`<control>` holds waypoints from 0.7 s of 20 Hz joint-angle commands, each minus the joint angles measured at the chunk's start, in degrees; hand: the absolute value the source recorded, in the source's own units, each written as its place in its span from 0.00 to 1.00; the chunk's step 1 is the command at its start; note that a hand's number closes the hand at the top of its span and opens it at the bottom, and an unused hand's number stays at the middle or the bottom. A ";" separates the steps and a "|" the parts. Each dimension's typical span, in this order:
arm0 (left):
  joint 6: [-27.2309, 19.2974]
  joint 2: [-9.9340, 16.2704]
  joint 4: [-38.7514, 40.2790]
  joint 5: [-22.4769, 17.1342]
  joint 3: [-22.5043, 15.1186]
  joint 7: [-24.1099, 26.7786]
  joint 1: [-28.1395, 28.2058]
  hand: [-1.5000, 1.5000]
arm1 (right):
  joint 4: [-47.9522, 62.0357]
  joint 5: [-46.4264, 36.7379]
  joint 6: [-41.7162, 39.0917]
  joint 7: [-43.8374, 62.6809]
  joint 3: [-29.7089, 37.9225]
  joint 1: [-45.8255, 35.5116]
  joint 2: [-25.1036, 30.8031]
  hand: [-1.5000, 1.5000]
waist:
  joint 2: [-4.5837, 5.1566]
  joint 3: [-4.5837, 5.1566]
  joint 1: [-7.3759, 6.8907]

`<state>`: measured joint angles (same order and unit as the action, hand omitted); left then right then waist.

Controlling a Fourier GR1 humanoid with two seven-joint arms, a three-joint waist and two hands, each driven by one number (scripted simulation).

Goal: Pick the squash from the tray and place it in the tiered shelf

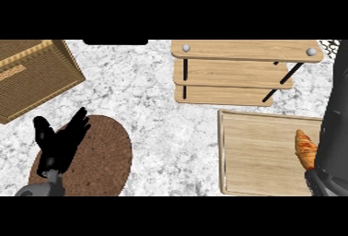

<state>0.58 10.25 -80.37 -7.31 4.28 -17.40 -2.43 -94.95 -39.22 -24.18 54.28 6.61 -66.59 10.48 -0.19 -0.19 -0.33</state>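
At the counter's right edge, the squash (305, 148) lies on the wooden tray (262, 156) — the right arm looms beside it, its hand unseen. Left hand (61, 140) rests open. Likely the reach stage; next, grasp and lift toward the tiered shelf (234, 73).

One head view is given, aimed steeply down at the counter (170, 120); forearms enter from below.
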 commanded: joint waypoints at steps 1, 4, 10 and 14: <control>-0.56 -0.80 3.81 0.80 -0.04 0.45 -1.72 0.50 | 9.15 2.55 -3.19 -4.69 3.46 -2.02 5.42 1.00 | 0.42 0.24 0.04; -0.40 -0.55 -1.54 -0.12 -0.22 -2.99 0.04 0.50 | 9.55 -1.01 -0.28 -4.47 -1.09 -0.45 2.66 1.00 | 0.18 0.21 -0.19; 1.46 1.12 1.45 -0.35 1.46 -1.27 -0.10 0.50 | 20.91 -4.17 7.54 -13.28 -0.41 -0.65 4.03 1.00 | 0.32 0.22 -0.42; -0.60 -0.96 -0.57 0.95 0.01 -2.11 -0.01 0.50 | 24.75 -5.41 10.43 -17.69 -0.74 0.11 5.06 1.00 | 0.30 0.21 -0.38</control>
<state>0.54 9.74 -80.38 -6.71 4.47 -18.35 -3.27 -74.72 -43.02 -17.10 40.42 6.33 -66.84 14.99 -0.02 -0.19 -0.64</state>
